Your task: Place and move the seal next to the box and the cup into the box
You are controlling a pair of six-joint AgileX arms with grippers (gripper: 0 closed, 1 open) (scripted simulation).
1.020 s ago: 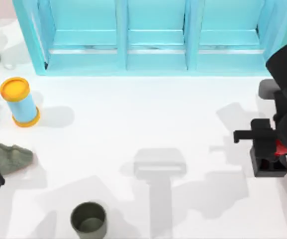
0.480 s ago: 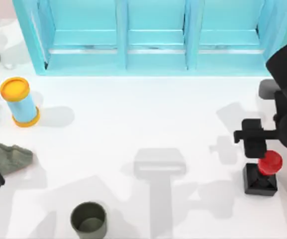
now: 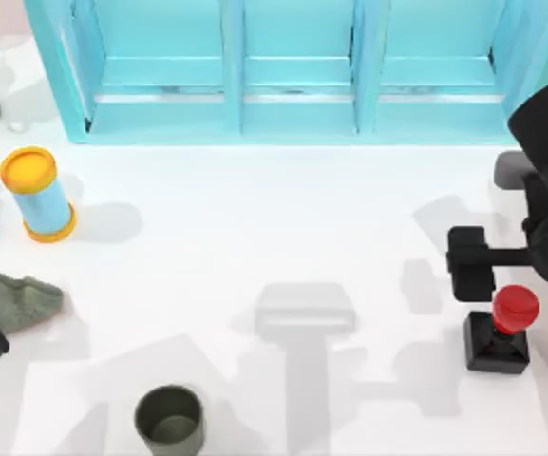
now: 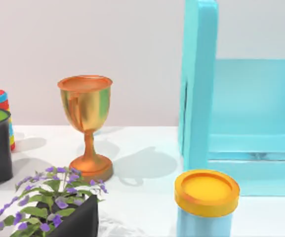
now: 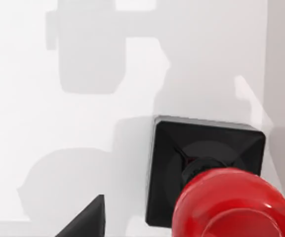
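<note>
Now, from the table's left side across to its right:

Left arm: parked at the table's left edge, a dark shape beside a crumpled grey cloth [image 3: 22, 299]; whether its fingers are apart or together I cannot tell.

Blue cylinder [image 3: 38, 195]: light-blue with a yellow-orange lid, standing upright on the left, in front of the turquoise cabinet [image 3: 292, 66]; not a thing of the task.

Cup [image 3: 170, 419]: dark olive-green, upright and open upward, at the near edge left of centre, alone on the white table [image 3: 255, 218] and well apart from both arms.

Seal [image 3: 500, 328]: upright on its black square base at the far right, the red knob on top — its long axis runs straight up from the table. The right wrist view shows the knob [image 5: 233, 205] standing over the base with nothing gripping it.

Right gripper [image 3: 471, 263]: just beside the seal, toward the cabinet and above it, touching neither knob nor base; its fingers look apart and hold nothing.

Box: I cannot make it out, so whether the seal sits next to it cannot be judged.

Coming move: by my reading the cup is what remains. It lies far to the left of the right gripper, near the table's front edge — the left arm is the nearer one.
</note>
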